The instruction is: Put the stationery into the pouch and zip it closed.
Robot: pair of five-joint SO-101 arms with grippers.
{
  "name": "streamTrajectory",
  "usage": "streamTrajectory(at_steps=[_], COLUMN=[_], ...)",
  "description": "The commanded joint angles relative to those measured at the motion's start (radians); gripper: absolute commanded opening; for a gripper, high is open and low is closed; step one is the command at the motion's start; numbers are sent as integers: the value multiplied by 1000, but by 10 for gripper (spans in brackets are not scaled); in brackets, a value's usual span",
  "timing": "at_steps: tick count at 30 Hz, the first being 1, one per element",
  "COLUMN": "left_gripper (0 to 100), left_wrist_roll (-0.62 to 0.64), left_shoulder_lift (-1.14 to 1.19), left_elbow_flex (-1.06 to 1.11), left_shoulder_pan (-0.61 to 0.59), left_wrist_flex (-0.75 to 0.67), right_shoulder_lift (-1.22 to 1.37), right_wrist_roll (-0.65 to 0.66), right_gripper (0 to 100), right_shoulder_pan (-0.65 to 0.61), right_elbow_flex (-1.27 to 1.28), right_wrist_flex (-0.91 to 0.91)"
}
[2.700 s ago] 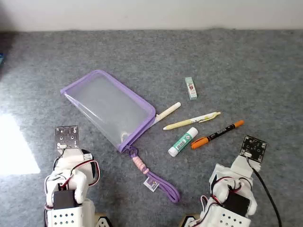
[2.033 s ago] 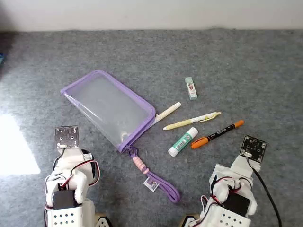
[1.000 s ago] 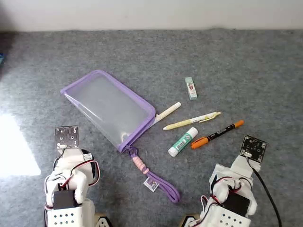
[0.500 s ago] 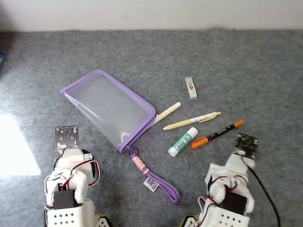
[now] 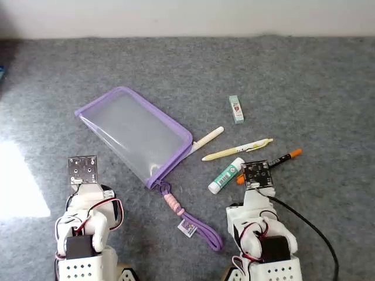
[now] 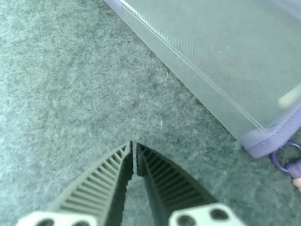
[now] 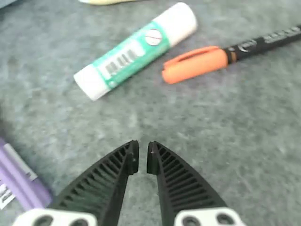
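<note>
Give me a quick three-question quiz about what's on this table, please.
1. True or false: the orange marker lies outside the pouch.
2. The pouch's edging is: A green, B purple, C orange.
3. Fill in: the fingers of the left hand are ___ (open or shut).
Key: 1 true; 2 B; 3 shut.

Bare counter (image 7: 70, 117) lies between the right hand (image 7: 142, 162) and the glue stick (image 7: 136, 49). The orange marker (image 7: 197, 63) lies close beside one end of the stick.
</note>
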Motion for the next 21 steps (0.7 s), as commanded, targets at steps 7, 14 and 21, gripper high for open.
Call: streamTrajectory(at_steps=[7,14,21], left_gripper=[14,14,14], left_wrist_roll=[-9,-9,-9], left_shoulder_lift=[-12,-12,-12], left_elbow_flex=[-10,-10,-10], left_shoulder_pan=[-8,-8,-8], left_wrist_flex=[3,3,3], right_shoulder_lift=[-8,-8,-8], right_wrist_roll=[106,163,120], right_gripper=[16,15,8], right_shoulder_pan=[-33,7,54], right_elbow_flex=[18,12,-129], right_wrist_flex=[-122,-179,-216])
